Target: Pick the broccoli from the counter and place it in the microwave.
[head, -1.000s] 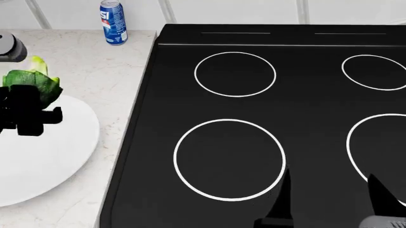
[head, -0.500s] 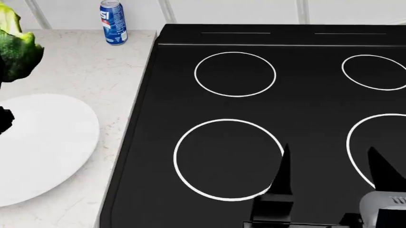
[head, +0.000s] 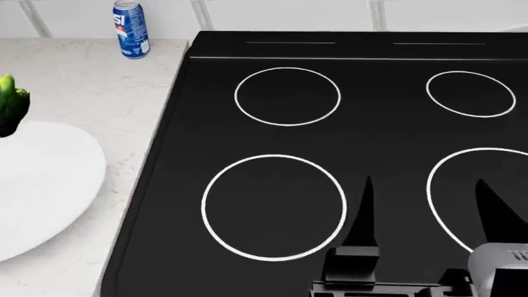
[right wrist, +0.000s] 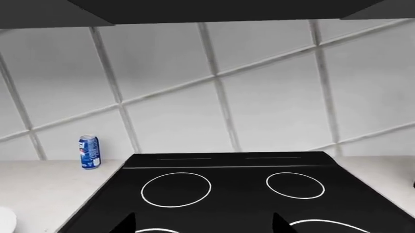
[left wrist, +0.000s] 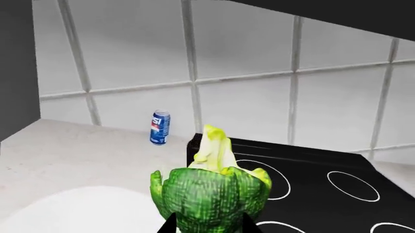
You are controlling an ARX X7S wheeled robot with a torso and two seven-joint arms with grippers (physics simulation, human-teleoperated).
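The broccoli point(left wrist: 211, 196), a dark green bumpy head with a pale yellow-green stem pointing away, sits between my left gripper's point(left wrist: 207, 225) two black fingers, held in the air above the off-white counter point(left wrist: 71, 150). In the head view only a sliver of the broccoli point(head: 12, 110) shows at the left edge, above the white plate point(head: 37, 185); the left gripper itself is out of that view. My right gripper point(head: 429, 213) is open and empty, hovering over the black stove top point(head: 272, 130). The microwave is not clearly in view.
A blue soda can point(head: 130, 29) stands at the back of the counter by the tiled wall, also in the left wrist view point(left wrist: 159, 127) and right wrist view point(right wrist: 89, 152). A dark panel point(left wrist: 16, 68) rises beside the counter. A dark underside point(right wrist: 214, 10) hangs over the stove.
My left gripper has lifted the broccoli up off the plate and out past the left edge of the head view. The head view has shifted slightly right. The right gripper has barely moved.
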